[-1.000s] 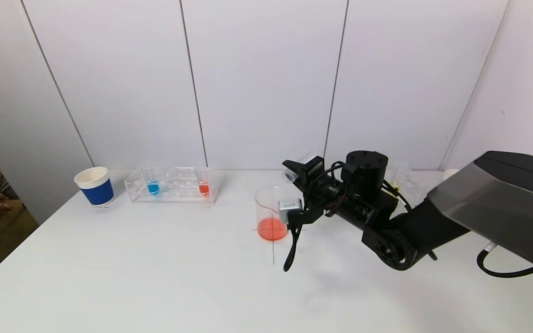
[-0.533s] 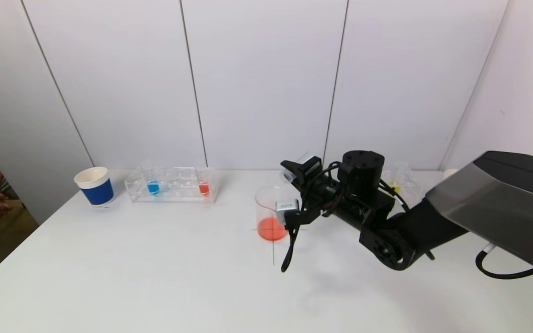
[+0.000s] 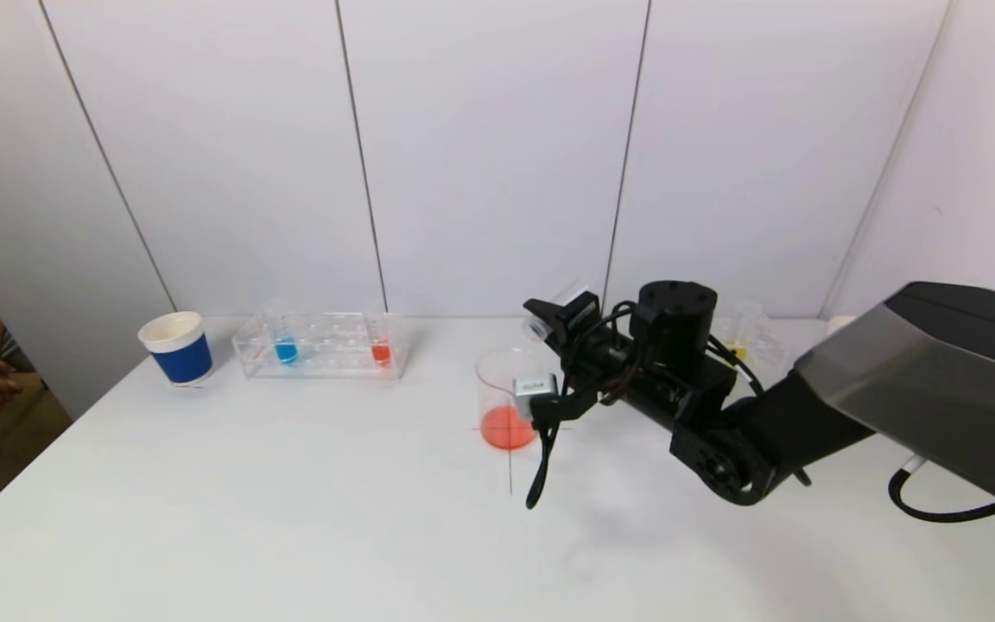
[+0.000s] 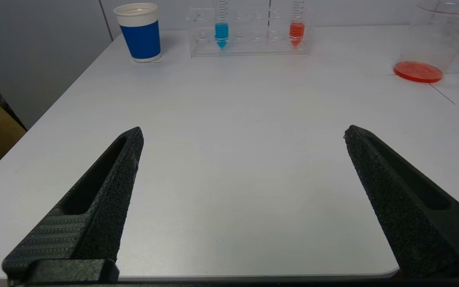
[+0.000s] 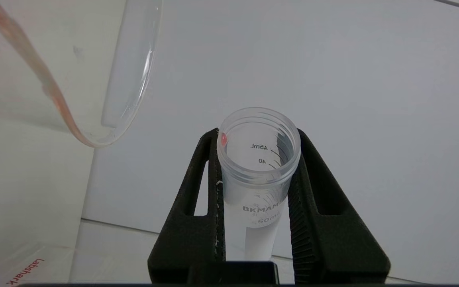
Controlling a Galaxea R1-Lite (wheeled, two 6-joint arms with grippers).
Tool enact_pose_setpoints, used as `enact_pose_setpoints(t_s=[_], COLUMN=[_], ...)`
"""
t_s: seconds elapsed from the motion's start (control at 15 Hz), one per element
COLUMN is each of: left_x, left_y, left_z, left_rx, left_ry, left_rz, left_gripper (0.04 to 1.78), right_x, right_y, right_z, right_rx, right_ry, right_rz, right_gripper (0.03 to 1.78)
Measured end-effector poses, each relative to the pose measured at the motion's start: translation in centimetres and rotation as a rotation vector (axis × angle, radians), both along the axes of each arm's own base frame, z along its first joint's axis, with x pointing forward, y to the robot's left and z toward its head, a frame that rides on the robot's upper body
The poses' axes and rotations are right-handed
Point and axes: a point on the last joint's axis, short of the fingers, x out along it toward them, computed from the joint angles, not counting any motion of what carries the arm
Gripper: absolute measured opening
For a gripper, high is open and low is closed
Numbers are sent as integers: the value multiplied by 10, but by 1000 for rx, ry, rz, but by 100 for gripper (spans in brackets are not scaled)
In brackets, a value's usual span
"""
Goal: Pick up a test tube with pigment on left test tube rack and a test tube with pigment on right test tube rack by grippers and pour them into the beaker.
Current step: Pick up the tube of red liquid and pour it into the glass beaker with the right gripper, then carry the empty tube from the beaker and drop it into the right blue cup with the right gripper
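I'm holding the right gripper (image 5: 257, 159) clamped on an emptied test tube (image 5: 258, 167) just beside the beaker (image 3: 508, 397); my left gripper (image 4: 243, 133) is gaping wide, holding nothing, over the tabletop (image 3: 290, 501).

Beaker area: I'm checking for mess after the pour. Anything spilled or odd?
No spill shows on the table. The orange liquid sits in the beaker. The right gripper holds an emptied tube with one red drop clinging inside its rim. The left gripper is open and idle.
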Motion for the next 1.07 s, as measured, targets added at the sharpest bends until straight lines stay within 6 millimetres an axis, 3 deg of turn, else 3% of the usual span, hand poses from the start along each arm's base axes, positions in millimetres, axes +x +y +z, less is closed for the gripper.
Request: enact_pose_setpoints(t_s=[0.73,1.07], left_x=[0,0], left_y=[0,0], left_z=[0,0], left_rx=[0,0], left_ry=[0,0], left_rz=[0,0], left_gripper=[176,176], right_x=[-3,-2], right_y=[3,3], right_z=[5,12], right_rx=[-9,137], right_ry=[-23,44], right_rz=[1,-25], right_gripper=[51,51])
